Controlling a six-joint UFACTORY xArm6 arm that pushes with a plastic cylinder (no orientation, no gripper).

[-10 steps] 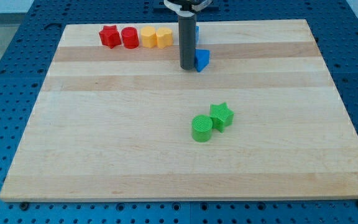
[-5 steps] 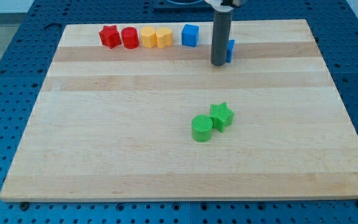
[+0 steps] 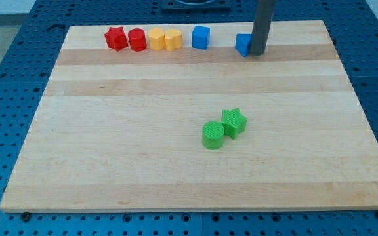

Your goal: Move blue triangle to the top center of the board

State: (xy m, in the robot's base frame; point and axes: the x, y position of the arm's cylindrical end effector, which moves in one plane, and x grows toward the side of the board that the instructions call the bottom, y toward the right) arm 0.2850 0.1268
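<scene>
The blue triangle (image 3: 243,44) lies near the board's top edge, a little right of centre, partly hidden by the rod. My tip (image 3: 257,54) rests on the board right against the triangle's right side. A blue cube (image 3: 201,37) sits to the triangle's left along the top edge.
A red star (image 3: 115,38), a red cylinder (image 3: 136,40) and two yellow blocks (image 3: 157,39) (image 3: 172,40) stand in a row at the view's top left. A green cylinder (image 3: 212,135) and a green star (image 3: 233,122) touch each other right of centre.
The blue triangle has slid up and to the right, from beside the blue cube to the top edge. My tip went from the triangle's left side round to its right side.
</scene>
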